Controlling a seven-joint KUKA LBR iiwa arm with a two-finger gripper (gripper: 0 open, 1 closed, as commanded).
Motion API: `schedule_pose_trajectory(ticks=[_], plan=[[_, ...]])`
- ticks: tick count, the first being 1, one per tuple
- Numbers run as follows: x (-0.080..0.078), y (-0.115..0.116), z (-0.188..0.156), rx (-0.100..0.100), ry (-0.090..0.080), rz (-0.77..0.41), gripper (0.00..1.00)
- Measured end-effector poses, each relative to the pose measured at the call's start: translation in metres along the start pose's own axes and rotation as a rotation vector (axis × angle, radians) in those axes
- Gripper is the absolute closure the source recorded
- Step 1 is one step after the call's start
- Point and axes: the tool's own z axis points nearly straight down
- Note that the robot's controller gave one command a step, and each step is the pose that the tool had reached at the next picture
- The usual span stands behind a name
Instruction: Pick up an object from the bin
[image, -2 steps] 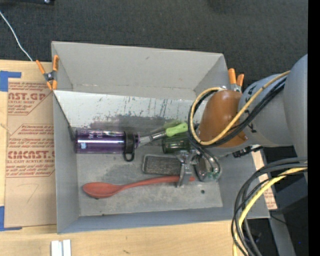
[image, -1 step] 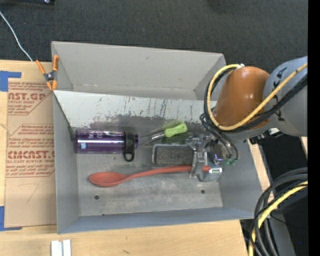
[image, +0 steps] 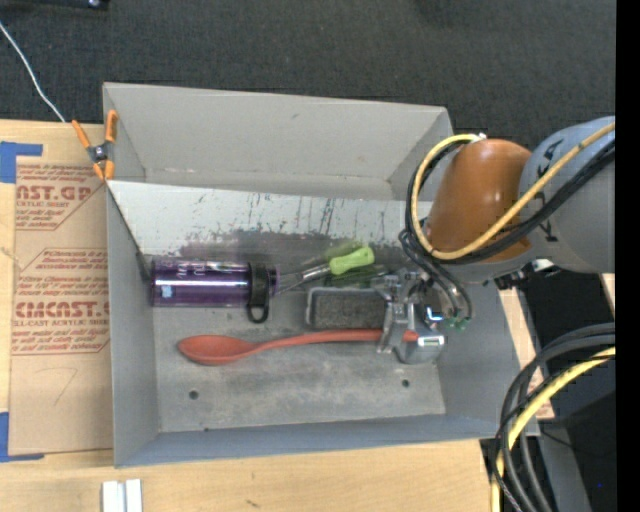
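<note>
At the claw (image: 397, 335), handle end of red spoon (image: 250, 346).

1. You're looking at a plain grey bin (image: 300, 410), with dark scuffy streaks running across its back wall.
2. The bottle (image: 198, 281) is showing purple with pale lettering, and its cap (image: 261, 287) is reading black.
3. The spoon (image: 260, 346) is glowing orange-red all over.
4. The tool handle (image: 351, 261) is popping lime green.
5. The block (image: 343, 308) is looking dark, speckled grey.
6. The wrist cover (image: 480, 195) is shining orange-brown, with yellow cables (image: 425, 200) looping round it.
7. The gripper (image: 397, 338) is looking silvery.
</note>
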Motion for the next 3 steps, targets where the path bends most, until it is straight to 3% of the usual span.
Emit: schedule_pose_trajectory(ticks=[1,2,3], plan=[[0.03,0.008,-0.103,0.0,0.009,-0.037,1.0],[-0.037,0.045,0.073,-0.005,-0.008,-0.113,1.0],[-0.037,0.045,0.073,-0.005,-0.008,-0.111,1.0]])
